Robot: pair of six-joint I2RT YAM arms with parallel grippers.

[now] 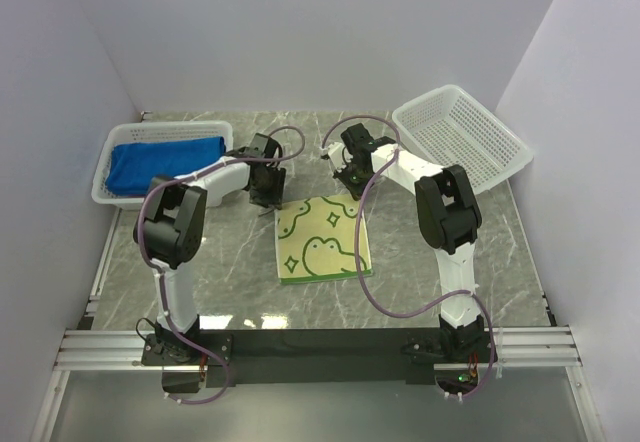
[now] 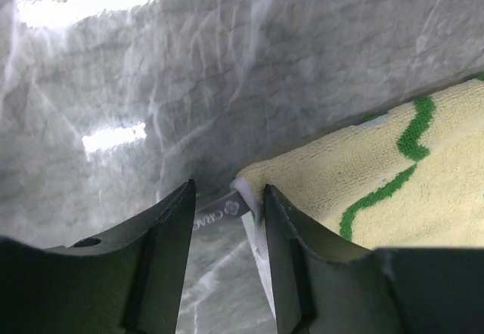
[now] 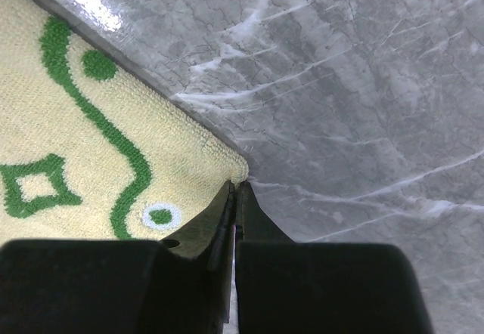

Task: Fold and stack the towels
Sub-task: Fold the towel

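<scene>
A pale yellow towel (image 1: 322, 239) with green motifs lies folded flat in the middle of the table. My left gripper (image 1: 268, 194) hovers at its far left corner. In the left wrist view that gripper (image 2: 227, 198) is open; the towel (image 2: 393, 175) corner and its grey label (image 2: 219, 211) sit in the gap, against the right finger. My right gripper (image 1: 345, 174) is at the far right corner. In the right wrist view it (image 3: 236, 187) is shut, tips touching the towel (image 3: 91, 145) corner, with no cloth seen between them. A royal blue towel (image 1: 165, 162) lies in the left basket.
A white lattice basket (image 1: 105, 187) at the far left holds the blue towel. Another white lattice basket (image 1: 460, 137) sits tilted at the far right with nothing in it. White walls close in the grey marble table (image 1: 440, 262) on three sides.
</scene>
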